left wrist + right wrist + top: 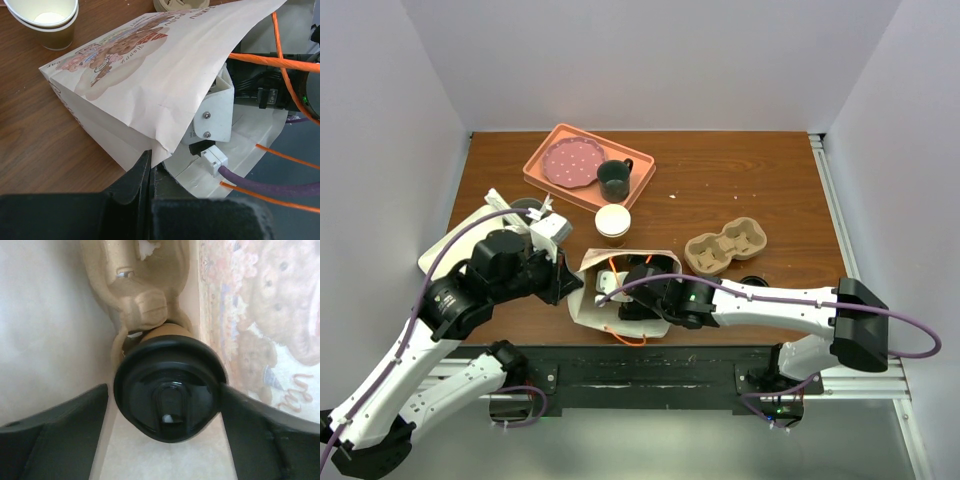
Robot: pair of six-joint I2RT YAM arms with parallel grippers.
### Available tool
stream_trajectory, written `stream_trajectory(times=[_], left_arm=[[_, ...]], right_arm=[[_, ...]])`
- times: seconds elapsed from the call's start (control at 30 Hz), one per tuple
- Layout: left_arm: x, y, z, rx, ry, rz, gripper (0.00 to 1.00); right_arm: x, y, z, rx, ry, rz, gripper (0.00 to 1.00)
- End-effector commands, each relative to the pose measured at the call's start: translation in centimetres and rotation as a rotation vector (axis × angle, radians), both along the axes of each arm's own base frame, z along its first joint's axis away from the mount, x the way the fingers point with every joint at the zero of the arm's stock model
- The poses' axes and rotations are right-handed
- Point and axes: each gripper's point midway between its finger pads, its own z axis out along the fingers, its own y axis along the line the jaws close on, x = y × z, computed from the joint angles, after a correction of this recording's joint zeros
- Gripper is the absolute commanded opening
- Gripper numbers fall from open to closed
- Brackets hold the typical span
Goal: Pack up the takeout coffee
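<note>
Right wrist view: right gripper (164,387) inside the bag (250,340), fingers (60,435) spread either side of the coffee (167,372).
Right grasp: 1 finger touches the lid (167,412), a thin gap shows at the other; it is open, not gripping.
Coffee: inside the bag, lid facing the camera, tan body against a pulp carrier (135,295) deeper in.
Left gripper (150,159): clenched on the bag's upper mouth edge, holding it raised.
Bag: upright on the table (740,190), mouth facing up.
Near the bag: 2 nested cups (42,20) behind, second carrier (725,248) to its right.
</note>
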Motion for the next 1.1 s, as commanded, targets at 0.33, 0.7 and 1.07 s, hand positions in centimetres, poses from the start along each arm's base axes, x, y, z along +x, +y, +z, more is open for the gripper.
stream_trajectory(times=[0.33,0.7,1.07], left_arm=[[0.5,-0.7,2.5,-0.031,-0.061,-0.03,0.0],[0.4,-0.8,2.7,-0.035,-0.054,-0.03,0.0],[0.3,-0.7,2.4,-0.039,-0.044,-0.024,0.0]], right_arm=[[0.8,0.3,4.7,0.117,-0.04,-0.059,0.99],[1.1,0.3,5.9,0.143,-0.024,-0.086,0.98],[1.4,-1.2,5.3,0.107,-0.032,-0.149,0.98]])
